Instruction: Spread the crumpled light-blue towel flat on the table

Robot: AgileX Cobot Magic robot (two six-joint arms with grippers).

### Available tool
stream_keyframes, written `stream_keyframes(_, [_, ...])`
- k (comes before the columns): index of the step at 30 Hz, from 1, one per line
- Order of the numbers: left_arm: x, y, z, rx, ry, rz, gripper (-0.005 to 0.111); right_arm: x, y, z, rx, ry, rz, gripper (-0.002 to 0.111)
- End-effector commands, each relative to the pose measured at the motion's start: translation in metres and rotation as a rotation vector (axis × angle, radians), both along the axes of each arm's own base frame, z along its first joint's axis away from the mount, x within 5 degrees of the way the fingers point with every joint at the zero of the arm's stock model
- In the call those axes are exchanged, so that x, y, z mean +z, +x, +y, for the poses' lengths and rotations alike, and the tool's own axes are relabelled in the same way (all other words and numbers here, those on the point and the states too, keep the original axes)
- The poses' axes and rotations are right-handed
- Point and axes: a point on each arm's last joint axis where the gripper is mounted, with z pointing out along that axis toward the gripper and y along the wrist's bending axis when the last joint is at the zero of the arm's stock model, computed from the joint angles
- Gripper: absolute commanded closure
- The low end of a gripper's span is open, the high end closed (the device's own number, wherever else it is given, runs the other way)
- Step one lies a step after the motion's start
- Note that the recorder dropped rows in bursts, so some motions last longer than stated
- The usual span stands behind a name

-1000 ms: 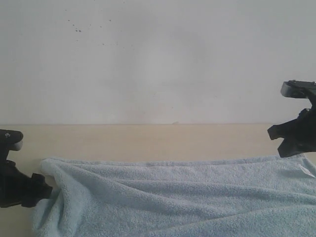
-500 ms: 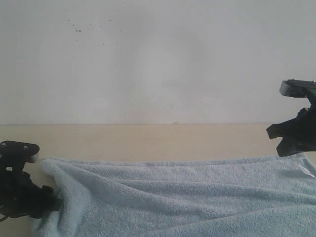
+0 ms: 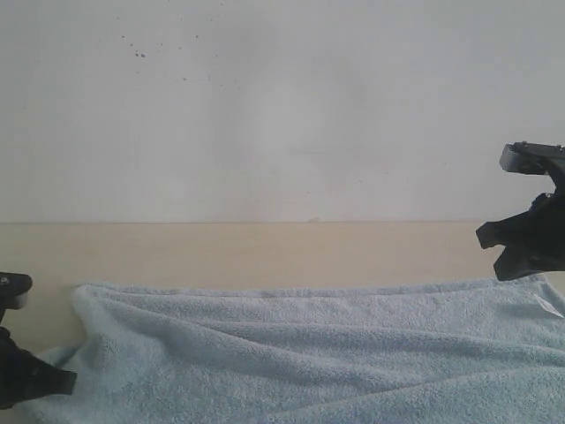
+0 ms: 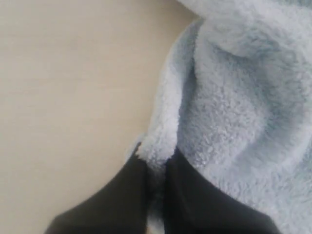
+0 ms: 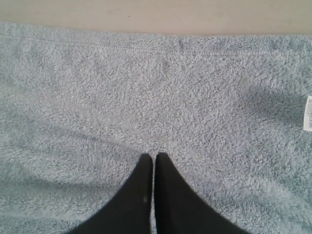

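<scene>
The left claw (image 4: 157, 161) has just pinched narrow onto the left edge of the towel (image 3: 309, 353) and drawn back toward the lower left of the exterior frame. That drags the corner outward, a start on flattening, though folds remain. The right claw (image 5: 153, 157) is closed at the upper right edge; it hangs above the towel, pinching no fabric. The towel lies across the beige surface (image 3: 265, 247), below a pale speckled wall (image 3: 282, 106).

The towel (image 3: 309, 353) runs off the exterior view's bottom edge; the white tag (image 5: 307, 113) is cropped too.
</scene>
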Motion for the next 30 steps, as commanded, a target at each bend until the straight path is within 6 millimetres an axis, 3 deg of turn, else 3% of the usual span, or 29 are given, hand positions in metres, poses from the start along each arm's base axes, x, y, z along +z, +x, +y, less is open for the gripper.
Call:
stream_keyframes(1, [0.02, -0.019, 0.014, 0.08, 0.078, -0.053, 0.102, 0.003, -0.001, 0.002, 0.002, 0.016, -0.011, 0.107])
stream_keyframes(5, [0.026, -0.044, 0.017, 0.101, 0.056, -0.079, 0.102, 0.004, -0.001, 0.003, 0.001, 0.025, -0.016, 0.107])
stream_keyframes(10, [0.027, -0.056, 0.011, 0.075, -0.036, -0.089, 0.102, 0.004, -0.001, 0.003, 0.004, 0.032, -0.007, 0.107])
stream_keyframes(12, [0.022, -0.058, 0.007, 0.055, -0.086, -0.068, 0.096, 0.004, -0.003, 0.005, 0.009, 0.043, 0.007, 0.107])
stream_keyframes(14, [0.017, -0.06, 0.005, 0.053, -0.109, -0.045, 0.077, 0.003, -0.004, 0.006, 0.023, 0.051, 0.025, 0.107])
stream_keyframes(16, [0.013, -0.059, 0.006, 0.069, -0.097, -0.027, 0.049, 0.003, -0.006, 0.007, 0.043, 0.056, 0.039, 0.107])
stream_keyframes(18, [0.012, -0.058, 0.015, 0.177, -0.043, -0.023, 0.022, 0.003, -0.007, 0.007, 0.048, 0.061, 0.049, 0.107])
stream_keyframes(19, [0.013, -0.056, 0.02, 0.242, -0.015, -0.035, 0.016, 0.003, -0.007, 0.007, 0.05, 0.062, 0.052, 0.107])
stream_keyframes(21, [0.017, -0.055, 0.031, 0.339, 0.066, -0.058, 0.016, 0.002, -0.008, 0.008, 0.055, 0.065, 0.061, 0.107])
stream_keyframes(24, [0.025, -0.05, 0.038, 0.393, 0.13, -0.092, 0.026, 0.002, -0.008, 0.008, 0.054, 0.072, 0.064, 0.107])
stream_keyframes(30, [0.047, -0.023, 0.028, 0.31, 0.089, -0.17, 0.031, 0.004, -0.007, 0.011, 0.066, 0.099, 0.036, 0.107])
